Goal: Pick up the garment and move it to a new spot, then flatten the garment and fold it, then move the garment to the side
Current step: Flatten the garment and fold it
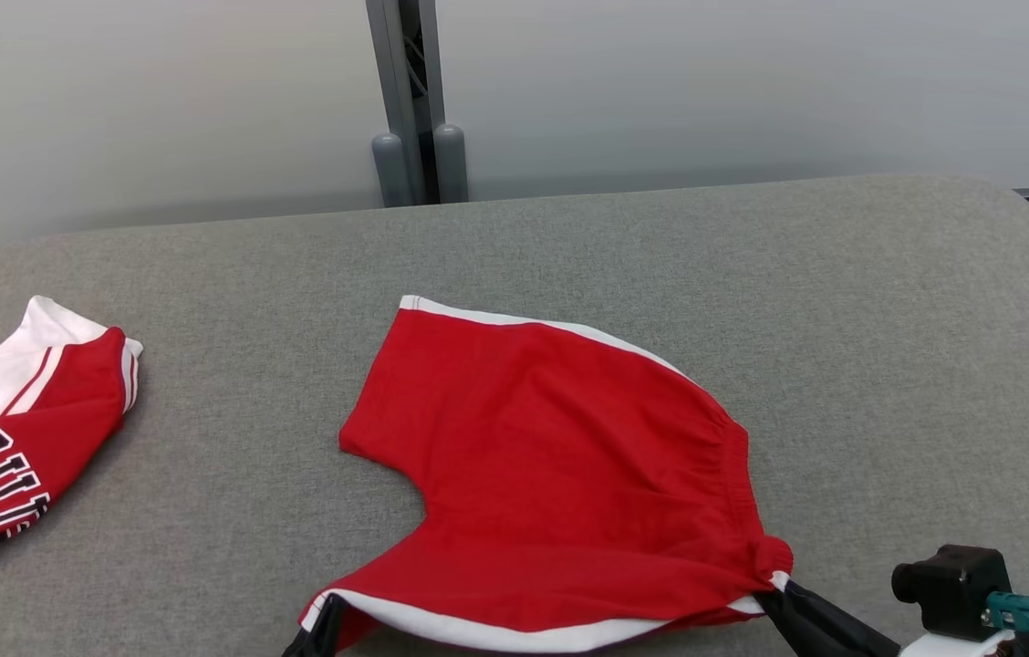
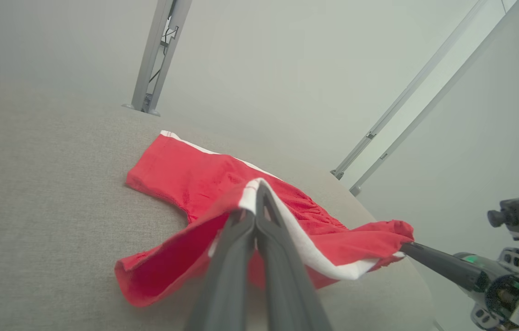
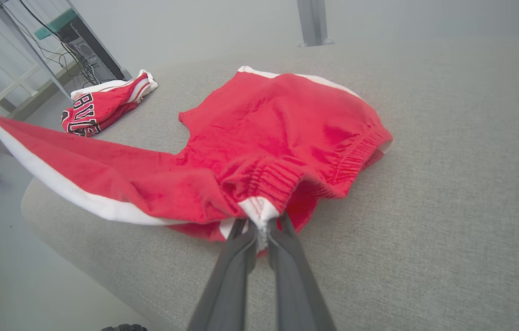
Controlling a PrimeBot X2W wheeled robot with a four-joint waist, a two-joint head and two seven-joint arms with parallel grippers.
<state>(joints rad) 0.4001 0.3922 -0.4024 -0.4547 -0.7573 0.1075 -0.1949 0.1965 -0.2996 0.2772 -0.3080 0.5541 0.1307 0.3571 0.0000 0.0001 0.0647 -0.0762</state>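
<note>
The garment (image 1: 560, 456) is a pair of red shorts with white side stripes, spread over the grey padded table (image 1: 888, 347) with its near edge lifted. My left gripper (image 1: 325, 630) is shut on the white-trimmed leg hem at the lower left; in the left wrist view its closed fingers (image 2: 259, 216) pinch that hem. My right gripper (image 1: 774, 593) is shut on the elastic waistband corner at the lower right, seen up close in the right wrist view (image 3: 259, 225). The garment's (image 3: 278, 133) far half lies flat on the table. Between the two grips the near edge (image 2: 314, 248) hangs stretched.
A folded red and white jersey (image 1: 13, 429) with black lettering lies at the table's left side. A grey post (image 1: 410, 100) stands behind the table's far edge. Bare grey table surface runs to the right and behind the shorts.
</note>
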